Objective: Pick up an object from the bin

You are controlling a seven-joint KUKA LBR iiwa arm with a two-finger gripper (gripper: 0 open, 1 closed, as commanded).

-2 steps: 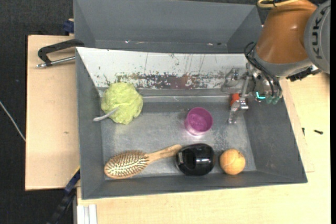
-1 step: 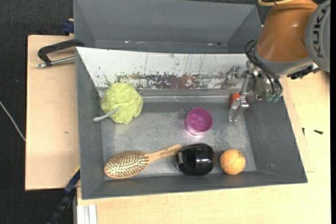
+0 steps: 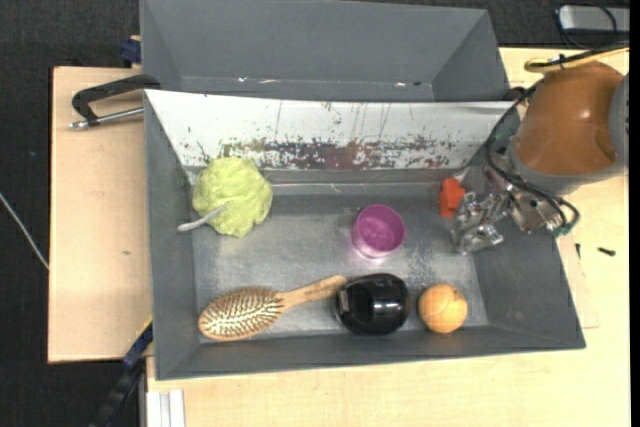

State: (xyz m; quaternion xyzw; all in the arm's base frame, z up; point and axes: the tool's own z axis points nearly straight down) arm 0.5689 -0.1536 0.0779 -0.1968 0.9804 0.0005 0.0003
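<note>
My gripper (image 3: 478, 231) hangs at the bin's right side, near the right wall and low over the floor. A small orange-red thing (image 3: 451, 195) lies just to its upper left, close against it; I cannot tell whether they touch. A pink round cup (image 3: 378, 229) stands on the floor to the gripper's left, well apart from it. An orange ball (image 3: 442, 308) rests near the front wall, below and left of the gripper.
A black rounded thing (image 3: 373, 304) sits left of the orange ball. A wooden hairbrush (image 3: 262, 306) lies along the front wall, bristles up. A yellow-green mesh puff (image 3: 234, 196) is at the back left. The arm's orange cover overhangs the right rim.
</note>
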